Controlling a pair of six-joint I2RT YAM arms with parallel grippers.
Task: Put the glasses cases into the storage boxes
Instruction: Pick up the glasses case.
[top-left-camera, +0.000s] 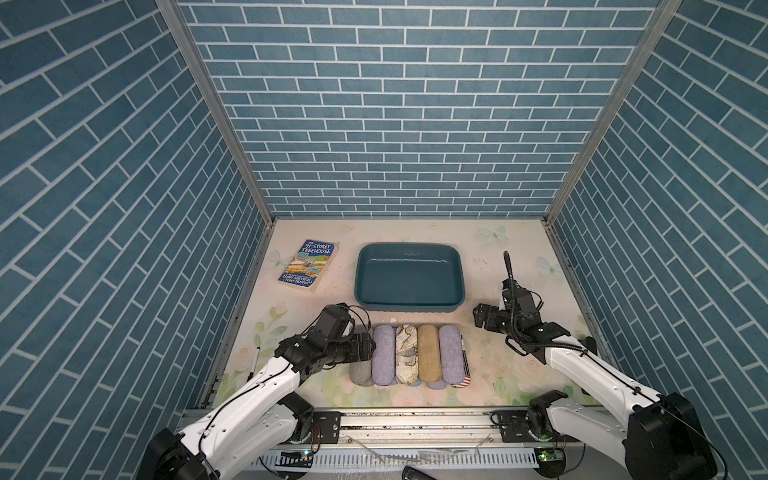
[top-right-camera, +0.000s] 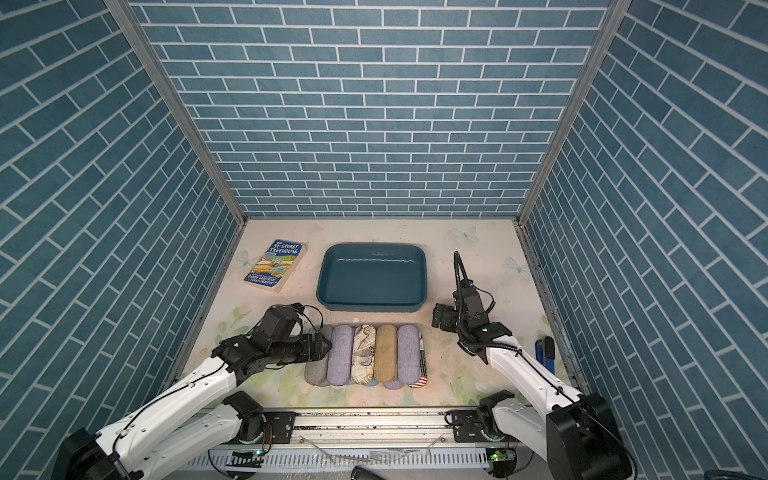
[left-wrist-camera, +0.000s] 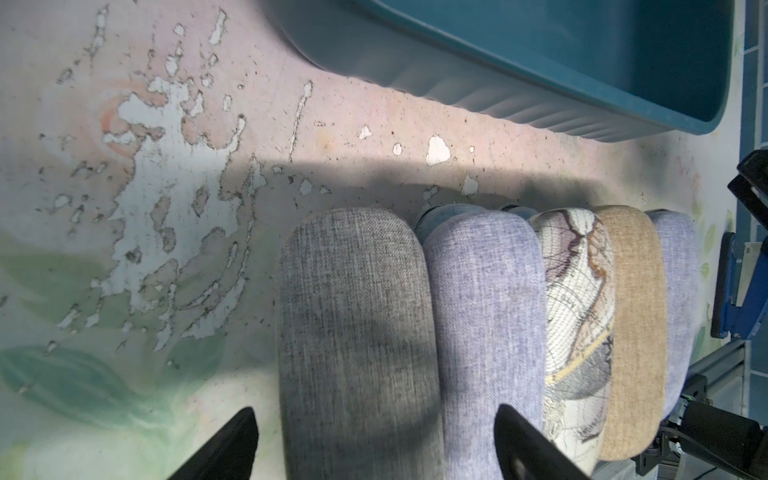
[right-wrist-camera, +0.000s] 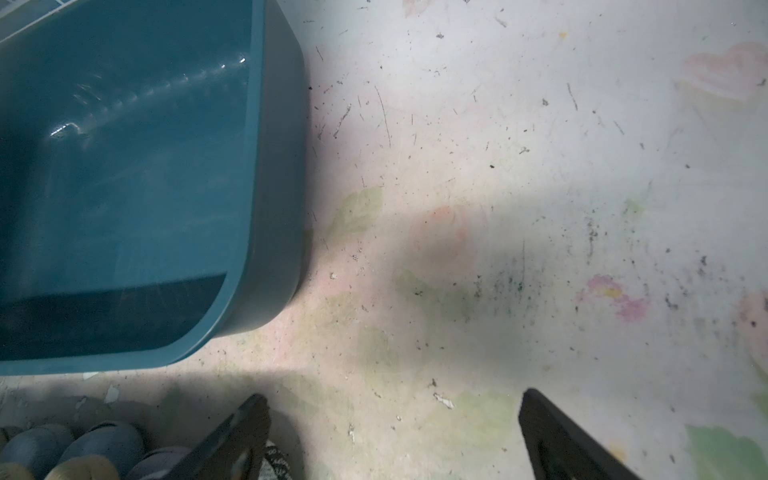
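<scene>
Three walls close the cell: a back wall (top-left-camera: 407, 124) and two side walls (top-left-camera: 104, 187), all covered with a blue brick pattern with pale joints. Aluminium posts (top-left-camera: 216, 116) stand in the back corners. The tabletop (top-left-camera: 415, 232) is pale, printed with roses, green leaves and butterflies (top-left-camera: 492, 235). In the left wrist view the print shows many white flaked patches (left-wrist-camera: 174, 166). A metal rail (top-left-camera: 415, 424) runs along the near edge, and a white slotted cable duct (top-left-camera: 374, 459) lies in front of it.

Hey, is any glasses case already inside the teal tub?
No, in a top view the teal tub is bare inside and the glasses cases lie in a row outside it.
</scene>
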